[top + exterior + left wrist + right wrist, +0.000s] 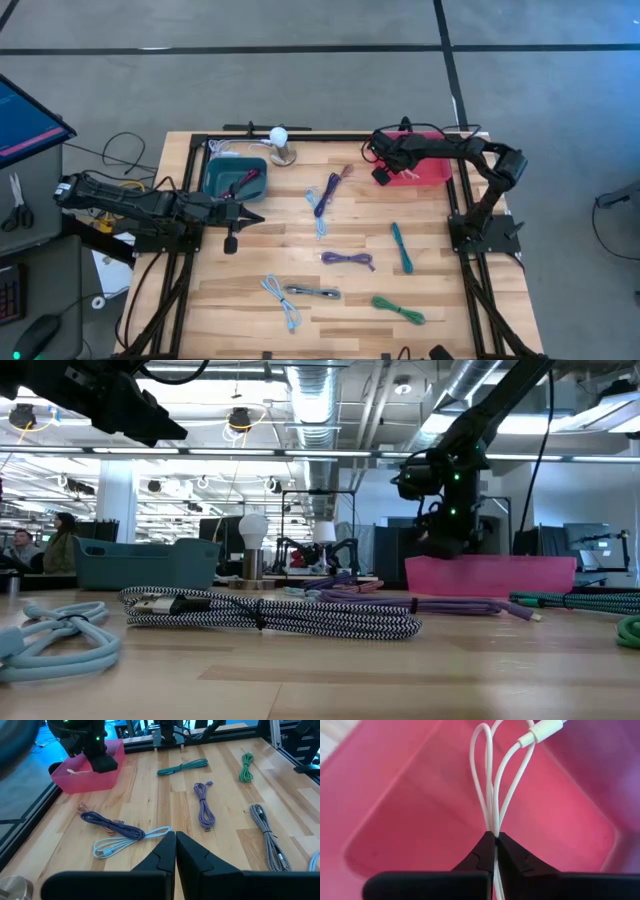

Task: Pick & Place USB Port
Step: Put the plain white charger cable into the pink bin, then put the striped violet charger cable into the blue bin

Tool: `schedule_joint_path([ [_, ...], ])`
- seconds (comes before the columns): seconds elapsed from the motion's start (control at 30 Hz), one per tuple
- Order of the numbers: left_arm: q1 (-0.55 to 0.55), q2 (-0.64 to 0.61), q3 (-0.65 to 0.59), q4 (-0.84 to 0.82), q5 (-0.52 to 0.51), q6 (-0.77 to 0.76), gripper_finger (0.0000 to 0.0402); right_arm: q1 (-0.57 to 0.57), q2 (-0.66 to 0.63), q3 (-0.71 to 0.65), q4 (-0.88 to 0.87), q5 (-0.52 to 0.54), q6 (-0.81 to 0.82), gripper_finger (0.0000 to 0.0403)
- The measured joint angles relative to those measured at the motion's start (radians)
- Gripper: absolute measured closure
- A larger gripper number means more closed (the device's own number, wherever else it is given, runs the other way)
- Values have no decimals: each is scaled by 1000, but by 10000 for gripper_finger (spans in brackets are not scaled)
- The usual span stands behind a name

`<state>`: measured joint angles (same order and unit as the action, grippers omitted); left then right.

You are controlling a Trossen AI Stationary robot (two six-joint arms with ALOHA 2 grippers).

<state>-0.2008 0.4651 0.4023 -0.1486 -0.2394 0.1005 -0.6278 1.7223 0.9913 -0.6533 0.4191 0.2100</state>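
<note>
From my remote station I saw the right gripper clenched on a looped white USB cable, hanging over the pink bin at about one o'clock on the table. Through its wrist camera the white strands ran up from between the pinched fingertips, with a white plug showing above, and the pink floor of the bin filled the background. In the level view that arm hung right at the bin's rim.

The left gripper was clenched on nothing, its tips pressed together, hovering near nine o'clock just beside the teal bin, which held a dark red cable.

On the wood lay the other cables: a blue-purple one with a pale blue one touching it near the centre, a purple one, a teal one at three o'clock, a green one at five, and a black-and-white braided one beside a light blue one at six.
</note>
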Motion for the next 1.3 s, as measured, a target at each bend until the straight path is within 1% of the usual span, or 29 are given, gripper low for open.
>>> schedule_joint_path([
  [0.1, 0, 0, 0, 0, 0, 0, 389, 6, -10, 0, -4, 0, 0, 382],
  [0.37, 0, 0, 0, 0, 0, 0, 389, 12, -10, 1, -17, 0, -36, 308],
  [0.5, 0, 0, 0, 0, 0, 0, 389, 28, -10, 36, -55, -7, -79, 285],
  [0.53, 0, 0, 0, 0, 0, 0, 389, 36, -10, 51, -68, -14, -80, 283],
  [0.7, 0, 0, 0, 0, 0, 0, 389, 93, -10, 163, -132, -127, -115, 286],
  [1.0, 0, 0, 0, 0, 0, 0, 389, 224, -10, 346, -155, -216, -207, 301],
  [1.13, 0, 0, 0, 0, 0, 0, 389, 280, -10, 398, -154, -233, -211, 301],
  [1.3, 0, 0, 0, 0, 0, 0, 389, 335, -10, 414, -152, -319, -237, 301],
])
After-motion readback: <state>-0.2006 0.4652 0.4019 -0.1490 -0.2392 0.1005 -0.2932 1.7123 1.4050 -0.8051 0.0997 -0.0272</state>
